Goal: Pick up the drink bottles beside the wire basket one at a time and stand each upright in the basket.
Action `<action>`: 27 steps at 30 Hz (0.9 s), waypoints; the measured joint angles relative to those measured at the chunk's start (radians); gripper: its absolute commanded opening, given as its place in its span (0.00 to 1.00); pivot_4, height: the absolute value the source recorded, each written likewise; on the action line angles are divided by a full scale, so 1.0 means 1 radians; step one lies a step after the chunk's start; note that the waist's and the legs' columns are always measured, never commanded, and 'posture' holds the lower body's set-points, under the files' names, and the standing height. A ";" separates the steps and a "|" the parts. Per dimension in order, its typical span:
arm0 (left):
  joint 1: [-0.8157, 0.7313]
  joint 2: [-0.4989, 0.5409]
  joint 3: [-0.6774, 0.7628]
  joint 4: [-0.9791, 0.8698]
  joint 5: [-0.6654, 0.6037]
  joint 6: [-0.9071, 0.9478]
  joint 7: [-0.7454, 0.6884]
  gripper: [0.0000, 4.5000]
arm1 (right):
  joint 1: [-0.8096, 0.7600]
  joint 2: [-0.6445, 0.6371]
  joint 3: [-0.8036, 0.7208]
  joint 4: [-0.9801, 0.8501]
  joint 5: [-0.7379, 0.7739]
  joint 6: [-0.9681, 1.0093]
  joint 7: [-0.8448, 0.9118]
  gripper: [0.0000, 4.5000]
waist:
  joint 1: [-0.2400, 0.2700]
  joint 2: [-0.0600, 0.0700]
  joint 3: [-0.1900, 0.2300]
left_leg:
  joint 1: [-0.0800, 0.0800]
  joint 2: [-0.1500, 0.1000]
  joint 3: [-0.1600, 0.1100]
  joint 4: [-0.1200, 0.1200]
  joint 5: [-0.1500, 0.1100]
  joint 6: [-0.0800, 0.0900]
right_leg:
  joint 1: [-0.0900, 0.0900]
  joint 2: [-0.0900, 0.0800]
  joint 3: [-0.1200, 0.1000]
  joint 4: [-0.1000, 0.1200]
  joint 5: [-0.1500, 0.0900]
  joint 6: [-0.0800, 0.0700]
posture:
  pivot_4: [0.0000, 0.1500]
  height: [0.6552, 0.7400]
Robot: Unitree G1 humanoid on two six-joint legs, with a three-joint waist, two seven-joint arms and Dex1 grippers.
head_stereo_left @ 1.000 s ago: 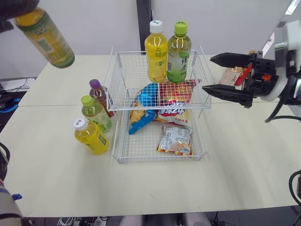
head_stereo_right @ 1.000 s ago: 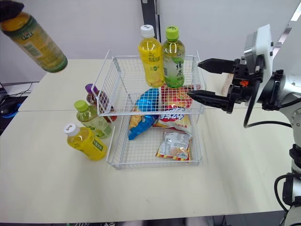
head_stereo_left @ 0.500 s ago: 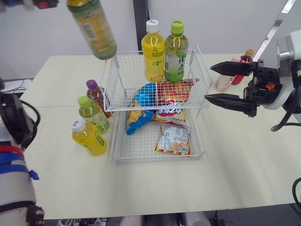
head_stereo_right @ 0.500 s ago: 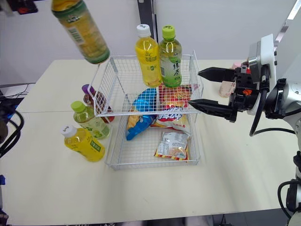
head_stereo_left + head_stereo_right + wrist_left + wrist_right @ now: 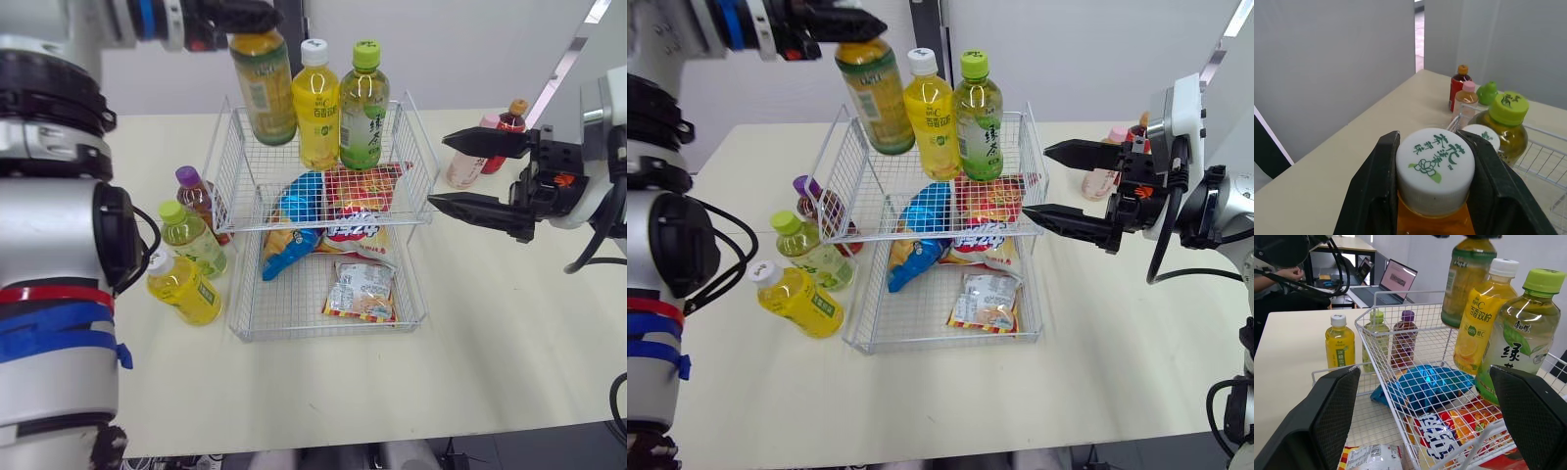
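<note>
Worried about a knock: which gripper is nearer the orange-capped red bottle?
Right. The right gripper, fingers open, hangs close in front of the red bottle, right of the basket; the left gripper is above the basket's left side, holding a tea bottle.

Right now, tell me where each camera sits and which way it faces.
Left eye view: on the head, facing forward and down over the basket; left gripper holds a bottle by its top, right gripper open beside the basket.
Right eye view: stereo twin, same scene.
Left wrist view: left wrist, looking along its fingers onto the white cap.
Right wrist view: right wrist, facing the basket between its fingers; shares that bottle with both eyes.
</note>
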 measured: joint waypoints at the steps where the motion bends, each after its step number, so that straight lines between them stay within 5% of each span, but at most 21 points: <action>1: 0.013 -0.008 0.000 0.004 0.005 -0.002 0.003 0.30 | 0.001 0.000 0.000 0.000 0.000 0.000 -0.001 1.00 | 0.000 0.000 0.000 | -0.003 0.000 0.000 0.002 0.000 0.000 | -0.003 0.000 0.000 0.002 0.000 0.000 | 1.00 1.00; 23: 0.076 -0.055 0.050 -0.012 0.025 -0.015 0.021 0.30 | 0.005 -0.001 0.000 -0.007 0.000 0.000 -0.040 1.00 | 0.002 -0.001 0.001 | -0.003 -0.001 0.000 0.011 0.000 0.000 | -0.001 0.000 0.000 0.007 0.000 0.000 | 1.00 1.00; 27: 0.093 -0.059 0.049 -0.037 0.024 -0.010 -0.005 0.59 | 0.004 -0.002 0.000 -0.008 0.000 0.000 -0.039 1.00 | 0.002 -0.001 0.001 | -0.003 -0.001 0.000 0.011 0.000 0.000 | -0.001 0.000 0.000 0.007 0.000 0.000 | 1.00 1.00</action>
